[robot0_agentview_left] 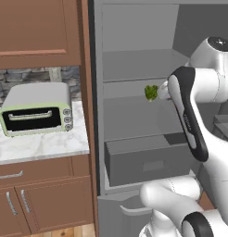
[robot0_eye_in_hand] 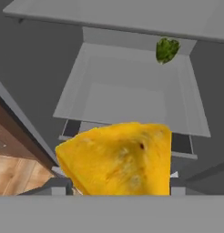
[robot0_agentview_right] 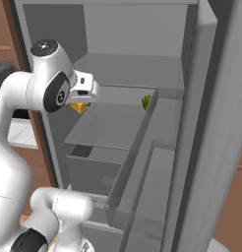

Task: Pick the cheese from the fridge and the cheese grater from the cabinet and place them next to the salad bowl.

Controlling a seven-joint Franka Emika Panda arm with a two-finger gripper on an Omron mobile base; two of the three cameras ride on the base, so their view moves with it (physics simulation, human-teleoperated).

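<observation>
Cheese (robot0_eye_in_hand: 118,159) wedge sits gripped between the half-open gripper (robot0_eye_in_hand: 114,185) fingers, long axis across them, thin end toward the fridge (robot0_eye_in_hand: 132,86) doorway's left edge

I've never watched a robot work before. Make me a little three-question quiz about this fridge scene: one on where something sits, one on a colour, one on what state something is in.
1. Where is the small green leafy item?
A. at the back of a fridge shelf
B. on the marble counter
C. inside the toaster oven

2. What colour is the cheese?
A. white
B. yellow-orange
C. blue

3. What is the state of the cheese?
A. lying on the floor
B. shut away in a drawer
C. held between the tool's fingers, off the shelf

Answers:
1 A: the hand view shows it at the shelf's far edge.
2 B: the wedge is plainly yellow-orange.
3 C: the tool has the wedge in its grip, clear of the shelf below.
</observation>
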